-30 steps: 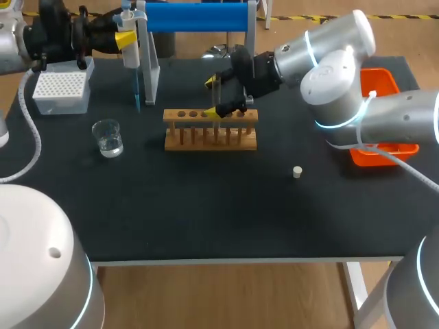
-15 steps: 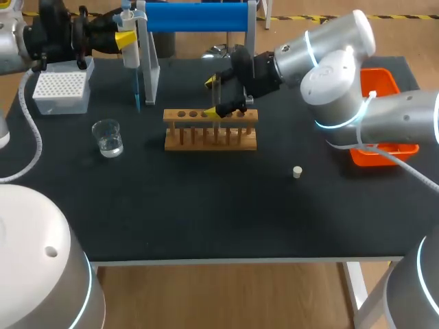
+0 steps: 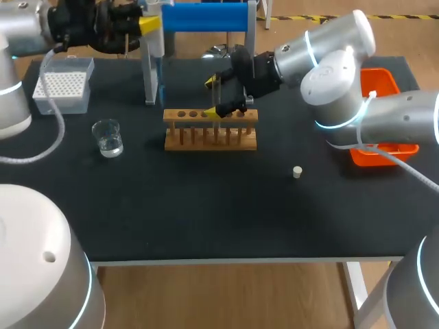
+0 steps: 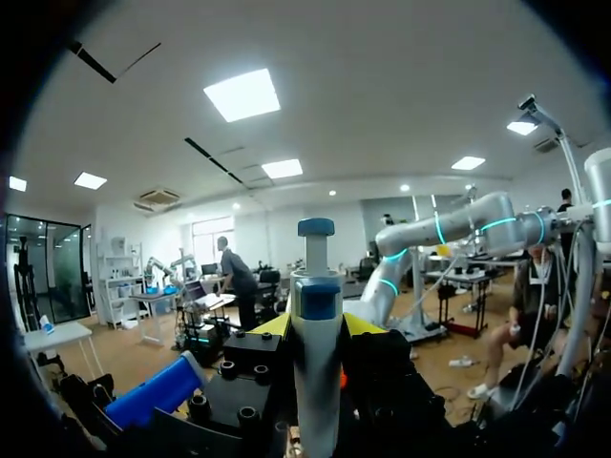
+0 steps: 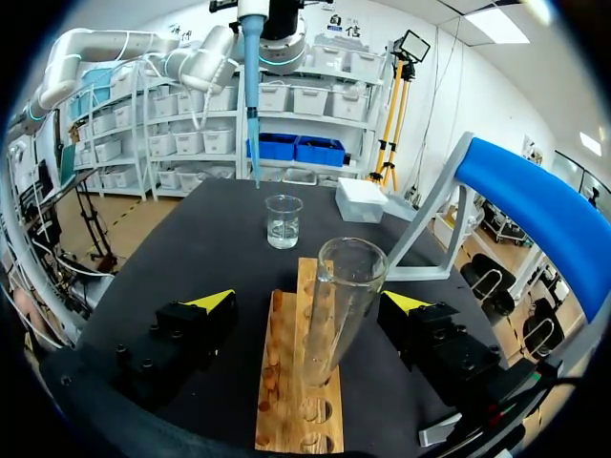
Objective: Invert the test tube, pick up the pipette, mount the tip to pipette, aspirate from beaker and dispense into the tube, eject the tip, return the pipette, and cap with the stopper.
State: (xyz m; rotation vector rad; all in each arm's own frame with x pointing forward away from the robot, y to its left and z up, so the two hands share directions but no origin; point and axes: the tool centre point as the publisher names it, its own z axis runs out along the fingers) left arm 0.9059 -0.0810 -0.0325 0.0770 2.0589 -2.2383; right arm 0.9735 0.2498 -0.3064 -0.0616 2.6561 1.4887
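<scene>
Pipette (image 4: pixel 315 353), white barrel with blue plunger cap: clamped between the yellow tips of the left tool (image 4: pixel 316 325), held clear above the far left of the surface, beside the grey stand with a blue crossbar (image 3: pixel 206 17).

Black matte surface (image 3: pixel 206 212) carries:
- a white tip box (image 3: pixel 62 86) at the far left
- a glass beaker (image 3: pixel 108 137) of clear liquid, nearer than the box
- a wooden rack (image 3: pixel 210 130) mid-surface
- a small cream stopper (image 3: pixel 297 172), alone, well apart to the rack's right

Right tool (image 3: pixel 214 97) sits over the rack, released, fingers spread wide. A clear glass test tube (image 5: pixel 339 305) stands between them, touching neither.

Head view shows little of the held instrument against the stand's post. Left wrist view shows only its plunger end, with the barrel between the tips. Right wrist view shows only its lower part beyond the beaker: long axis vertical, narrow blue end pointing down.

Test tube: long axis near upright with a slight lean, open mouth up, lower end at the rack's row of holes.
</scene>
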